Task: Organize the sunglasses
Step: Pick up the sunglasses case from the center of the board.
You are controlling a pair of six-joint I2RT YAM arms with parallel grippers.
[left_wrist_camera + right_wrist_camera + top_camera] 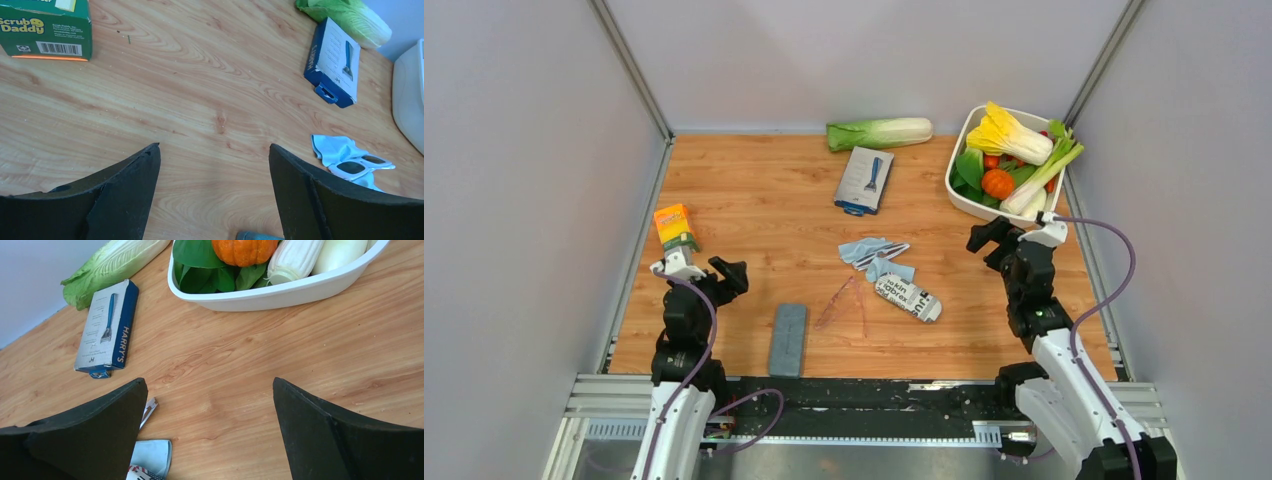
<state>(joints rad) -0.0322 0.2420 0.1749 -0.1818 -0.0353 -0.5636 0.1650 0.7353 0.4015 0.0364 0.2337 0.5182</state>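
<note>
The sunglasses (844, 301), thin-framed with pink-purple lenses, lie on the wooden table just right of the closed grey-blue case (788, 338). They show only in the top view. The tip of the case shows at the bottom edge of the left wrist view (256, 235). My left gripper (732, 273) is open and empty, above bare wood left of the case (215, 146). My right gripper (990, 238) is open and empty, above bare wood near the white tub (210, 380). Both are well apart from the sunglasses.
A light blue cloth (871, 257) with a white-framed pair of glasses (360, 165) on it lies behind the sunglasses, and a printed tube (908, 297) lies to their right. A razor box (864, 180), a cabbage (879, 133), a vegetable tub (957, 196) and a Scrub Daddy box (675, 227) stand around.
</note>
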